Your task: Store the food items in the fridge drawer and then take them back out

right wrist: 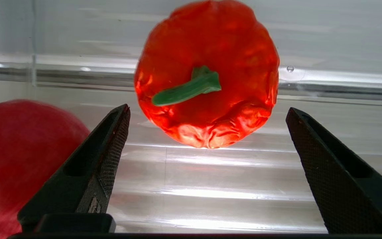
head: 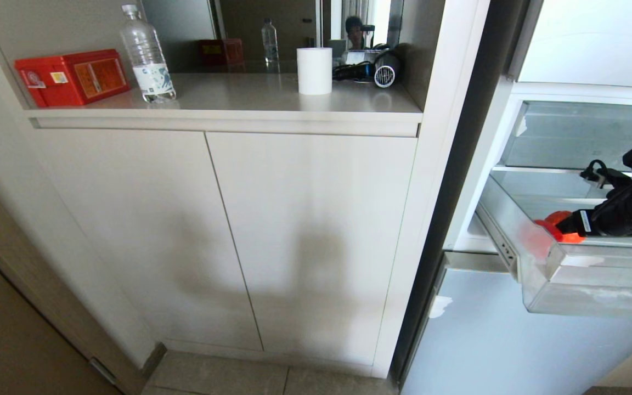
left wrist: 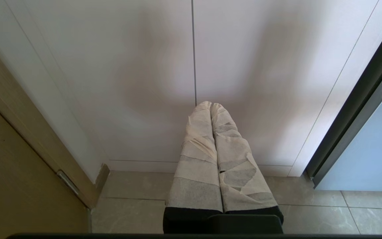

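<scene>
Right end effector inside fridge drawer, fingers wide, holding nothing. Red pepper lies on ribbed floor ahead, second red item beside. Advice: advance straight, centre pepper, close gently, avoid neighbour.

The right arm reaches in from the right edge of the head view, its black wrist and cables stretched leftward and roughly level. The right gripper is spread wide, its two black textured fingers well apart and touching nothing between them. The left gripper hangs low, pointing forward, almost level, out of the head view. Its two fingers, wrapped in pale tape, lie pressed together along their whole length with nothing between them.
</scene>
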Controlling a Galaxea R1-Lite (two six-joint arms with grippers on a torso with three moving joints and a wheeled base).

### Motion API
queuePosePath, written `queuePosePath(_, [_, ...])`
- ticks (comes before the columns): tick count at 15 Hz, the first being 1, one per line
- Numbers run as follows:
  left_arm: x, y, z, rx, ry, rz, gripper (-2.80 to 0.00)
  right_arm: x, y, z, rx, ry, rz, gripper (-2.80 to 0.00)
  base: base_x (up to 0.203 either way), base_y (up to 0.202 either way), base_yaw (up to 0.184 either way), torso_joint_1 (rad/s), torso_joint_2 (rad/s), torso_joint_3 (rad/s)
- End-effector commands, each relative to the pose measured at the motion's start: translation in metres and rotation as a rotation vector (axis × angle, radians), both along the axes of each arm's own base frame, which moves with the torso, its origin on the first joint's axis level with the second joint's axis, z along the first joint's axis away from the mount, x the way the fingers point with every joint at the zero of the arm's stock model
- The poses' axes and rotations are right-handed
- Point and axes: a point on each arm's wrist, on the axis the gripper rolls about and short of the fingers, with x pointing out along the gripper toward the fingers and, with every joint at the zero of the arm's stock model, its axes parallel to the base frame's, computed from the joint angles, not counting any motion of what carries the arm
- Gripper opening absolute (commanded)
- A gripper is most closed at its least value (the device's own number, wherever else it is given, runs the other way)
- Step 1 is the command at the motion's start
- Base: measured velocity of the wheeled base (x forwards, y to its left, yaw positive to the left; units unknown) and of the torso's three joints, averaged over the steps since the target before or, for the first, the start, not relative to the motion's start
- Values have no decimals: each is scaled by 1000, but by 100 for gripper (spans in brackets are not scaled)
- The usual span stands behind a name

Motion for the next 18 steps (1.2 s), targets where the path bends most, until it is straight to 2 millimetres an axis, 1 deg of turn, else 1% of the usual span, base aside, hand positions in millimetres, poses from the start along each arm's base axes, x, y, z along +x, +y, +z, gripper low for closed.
queuePosePath(1, [0,0,0,1,-1,1,-280,0,0,-2,4,7,3,0,0,0,0,0,0,0])
queuePosePath(9, [0,0,0,1,0,1,-280,1,-1,-3,4,7,3,0,0,0,0,0,0,0])
queuePosePath(18, [0,0,0,1,0,1,-280,2,0,2,-4,-12,7,0,0,0,0,0,0,0])
